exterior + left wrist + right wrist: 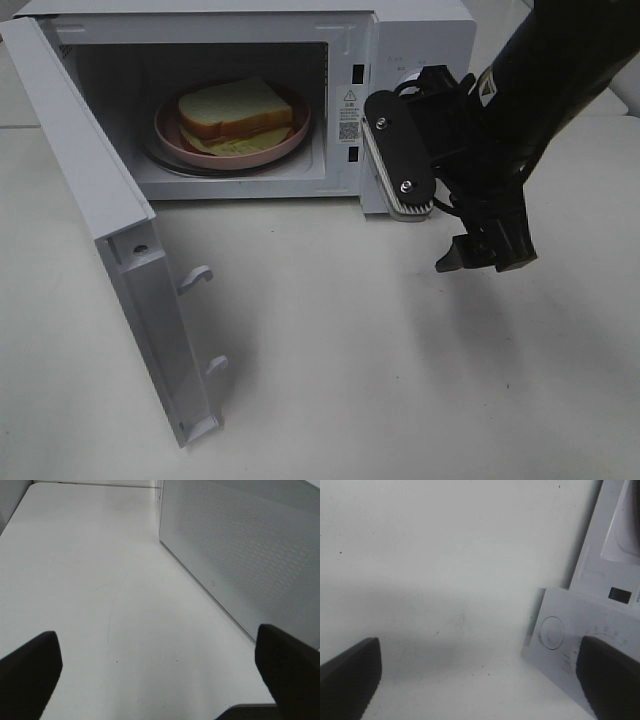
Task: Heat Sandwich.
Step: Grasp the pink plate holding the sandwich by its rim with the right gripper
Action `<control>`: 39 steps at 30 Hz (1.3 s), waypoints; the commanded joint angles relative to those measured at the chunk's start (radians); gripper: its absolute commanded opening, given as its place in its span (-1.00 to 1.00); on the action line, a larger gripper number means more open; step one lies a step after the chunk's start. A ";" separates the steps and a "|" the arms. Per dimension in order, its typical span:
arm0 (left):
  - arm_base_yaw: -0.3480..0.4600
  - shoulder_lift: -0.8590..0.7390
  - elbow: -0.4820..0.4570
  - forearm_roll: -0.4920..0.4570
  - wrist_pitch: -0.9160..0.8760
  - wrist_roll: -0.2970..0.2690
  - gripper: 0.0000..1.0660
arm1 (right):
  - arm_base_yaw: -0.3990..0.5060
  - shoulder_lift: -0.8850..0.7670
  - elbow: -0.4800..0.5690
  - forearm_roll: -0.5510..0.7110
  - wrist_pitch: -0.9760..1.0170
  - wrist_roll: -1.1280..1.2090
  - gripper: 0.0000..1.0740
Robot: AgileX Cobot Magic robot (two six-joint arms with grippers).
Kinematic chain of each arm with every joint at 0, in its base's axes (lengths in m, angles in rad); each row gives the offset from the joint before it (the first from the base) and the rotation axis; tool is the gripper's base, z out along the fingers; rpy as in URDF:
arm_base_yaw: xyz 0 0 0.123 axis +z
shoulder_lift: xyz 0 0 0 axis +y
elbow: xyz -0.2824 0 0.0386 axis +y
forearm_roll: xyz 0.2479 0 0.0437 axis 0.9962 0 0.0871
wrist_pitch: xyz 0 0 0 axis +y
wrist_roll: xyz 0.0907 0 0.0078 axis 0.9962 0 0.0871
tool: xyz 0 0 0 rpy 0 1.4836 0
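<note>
The right arm (560,70) is a thick, glossy black tube with a small pale label (487,88). Its finger (398,150) is a flat black plate with two silver screws (384,123), edged by a ribbed white pad (412,211). The left fingers (27,675) are blunt and matte black.

A white box-shaped microwave oven (425,45) stands on the plain white bench (350,360), toward its far edge. Its white hinged door (90,190) is swung wide open toward the bench's left edge, and two white latch hooks (197,277) jut from the door's free edge. Inside the cavity a round pink plate (162,128) lies on the dark turntable (170,163). A small warning label (349,101) is stuck between the cavity and the control panel, which carries a round white dial (552,632).
</note>
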 commanded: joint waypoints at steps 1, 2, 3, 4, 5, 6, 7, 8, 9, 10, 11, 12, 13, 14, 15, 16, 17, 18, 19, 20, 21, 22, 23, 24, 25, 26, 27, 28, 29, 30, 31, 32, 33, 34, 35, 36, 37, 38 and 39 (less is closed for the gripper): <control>0.004 -0.007 0.001 -0.007 -0.010 0.000 0.83 | 0.013 0.011 -0.016 -0.020 -0.005 0.004 0.80; 0.004 -0.007 0.001 -0.006 -0.010 -0.001 0.83 | 0.020 0.015 -0.024 -0.027 -0.005 0.006 0.80; 0.004 -0.007 0.001 -0.006 -0.010 -0.001 0.83 | 0.032 0.030 -0.040 -0.028 -0.006 0.006 0.79; 0.004 -0.007 0.001 -0.006 -0.010 -0.001 0.83 | 0.040 0.041 -0.050 -0.028 -0.006 0.006 0.79; 0.004 -0.007 0.001 -0.006 -0.010 -0.001 0.83 | 0.040 0.041 -0.050 -0.028 -0.006 0.006 0.79; 0.004 -0.007 0.001 -0.006 -0.010 0.000 0.83 | 0.045 0.050 -0.061 -0.028 -0.007 0.006 0.78; 0.004 -0.007 0.001 -0.006 -0.010 0.000 0.83 | 0.056 0.074 -0.083 -0.029 -0.019 0.006 0.77; 0.004 -0.007 0.001 -0.006 -0.010 0.000 0.83 | 0.063 0.084 -0.092 -0.029 -0.024 0.006 0.77; 0.004 -0.007 0.001 -0.006 -0.010 0.000 0.83 | 0.071 0.099 -0.105 -0.029 -0.029 0.006 0.76; 0.004 -0.007 0.001 -0.006 -0.010 0.000 0.83 | 0.071 0.099 -0.105 -0.029 -0.029 0.006 0.76; 0.004 -0.007 0.001 -0.006 -0.010 0.000 0.83 | 0.076 0.109 -0.115 -0.029 -0.031 0.006 0.76; 0.004 -0.007 0.001 -0.006 -0.010 0.000 0.83 | 0.090 0.137 -0.144 -0.029 -0.037 0.006 0.76; 0.004 -0.007 0.001 -0.006 -0.010 0.000 0.83 | 0.096 0.148 -0.158 -0.029 -0.040 0.006 0.75; 0.004 -0.007 0.001 -0.006 -0.010 0.000 0.83 | 0.098 0.160 -0.172 -0.028 -0.045 0.006 0.75; 0.004 -0.007 0.001 -0.006 -0.010 0.000 0.83 | 0.098 0.160 -0.172 -0.028 -0.045 0.006 0.75; 0.004 -0.007 0.001 -0.006 -0.010 0.000 0.83 | 0.102 0.171 -0.184 -0.027 -0.051 0.006 0.75; 0.004 -0.007 0.001 -0.006 -0.010 0.000 0.83 | 0.107 0.196 -0.212 -0.027 -0.058 0.006 0.74; 0.004 -0.007 0.001 -0.006 -0.010 0.000 0.83 | 0.107 0.208 -0.223 -0.027 -0.060 0.005 0.73; 0.004 -0.007 0.001 -0.006 -0.010 0.000 0.83 | 0.107 0.208 -0.223 -0.027 -0.060 0.005 0.73; 0.004 -0.007 0.001 -0.006 -0.010 0.000 0.83 | 0.107 0.221 -0.237 -0.026 -0.066 0.005 0.72; 0.004 -0.007 0.001 -0.006 -0.010 0.000 0.83 | 0.107 0.243 -0.262 -0.026 -0.082 0.003 0.71; 0.004 -0.007 0.001 -0.006 -0.010 0.000 0.83 | 0.107 0.256 -0.276 -0.027 -0.086 0.002 0.71; 0.004 -0.007 0.001 -0.006 -0.010 0.000 0.83 | 0.107 0.267 -0.287 -0.027 -0.089 -0.001 0.71; 0.004 -0.007 0.001 -0.006 -0.010 0.000 0.83 | 0.107 0.267 -0.287 -0.027 -0.089 -0.001 0.71; 0.004 -0.007 0.001 -0.006 -0.010 0.000 0.83 | 0.107 0.279 -0.300 -0.027 -0.092 -0.002 0.70; 0.004 -0.007 0.001 -0.006 -0.010 0.000 0.83 | 0.107 0.308 -0.327 -0.029 -0.102 -0.001 0.69; 0.004 -0.007 0.001 -0.006 -0.010 0.000 0.83 | 0.107 0.322 -0.343 -0.029 -0.103 -0.001 0.69; 0.004 -0.007 0.001 -0.006 -0.010 0.000 0.83 | 0.107 0.333 -0.356 -0.029 -0.104 -0.001 0.68; 0.004 -0.007 0.001 -0.006 -0.010 0.000 0.83 | 0.107 0.333 -0.356 -0.029 -0.104 -0.001 0.68; 0.004 -0.007 0.001 -0.006 -0.010 0.000 0.83 | 0.107 0.361 -0.389 -0.029 -0.106 -0.001 0.67; 0.004 -0.007 0.001 -0.006 -0.010 0.000 0.83 | 0.107 0.372 -0.406 -0.029 -0.106 -0.001 0.67; 0.004 -0.007 0.001 -0.006 -0.010 0.000 0.83 | 0.107 0.387 -0.424 -0.029 -0.109 -0.001 0.66; 0.004 -0.007 0.001 -0.006 -0.010 0.000 0.83 | 0.107 0.398 -0.437 -0.029 -0.112 -0.001 0.66; 0.004 -0.007 0.001 -0.006 -0.010 0.000 0.83 | 0.107 0.398 -0.437 -0.029 -0.112 -0.001 0.66; 0.004 -0.007 0.001 -0.006 -0.010 0.000 0.83 | 0.107 0.427 -0.467 -0.029 -0.129 0.000 0.66; 0.004 -0.007 0.001 -0.006 -0.010 0.000 0.83 | 0.107 0.441 -0.484 -0.029 -0.136 0.003 0.66; 0.004 -0.007 0.001 -0.006 -0.010 0.000 0.83 | 0.107 0.455 -0.502 -0.029 -0.139 0.003 0.66; 0.004 -0.007 0.001 -0.006 -0.010 0.000 0.83 | 0.107 0.484 -0.537 -0.029 -0.140 0.003 0.66; 0.004 -0.007 0.001 -0.006 -0.010 0.000 0.83 | 0.107 0.484 -0.537 -0.029 -0.140 0.003 0.66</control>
